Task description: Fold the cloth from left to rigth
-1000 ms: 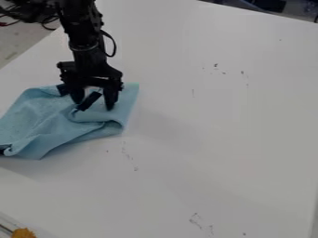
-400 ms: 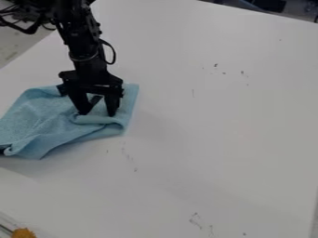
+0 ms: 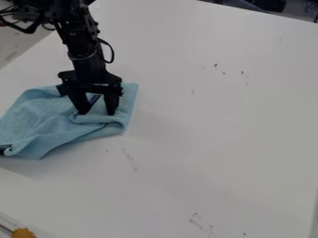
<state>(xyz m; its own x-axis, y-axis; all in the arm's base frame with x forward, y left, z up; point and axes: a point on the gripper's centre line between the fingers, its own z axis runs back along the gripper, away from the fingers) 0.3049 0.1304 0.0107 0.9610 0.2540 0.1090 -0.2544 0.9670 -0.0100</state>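
Camera view, clock directions from centre: black robot arm (image 3: 84, 44) enters from eleven o'clock; black two-finger gripper (image 3: 97, 114) at nine, pointing down over cloth. Fingers spread apart, tips at cloth's raised fold, nothing visibly clamped between. Light blue fabric cloth (image 3: 40, 121) at nine, rumpled, partly folded, on smooth white table (image 3: 217, 135). Small dark object (image 3: 3, 150) at cloth's edge, between eight and nine. Yellow-orange lumpy object (image 3: 23, 233) between seven and eight. Dark scuffs on tabletop near one, seven, and between five and six.
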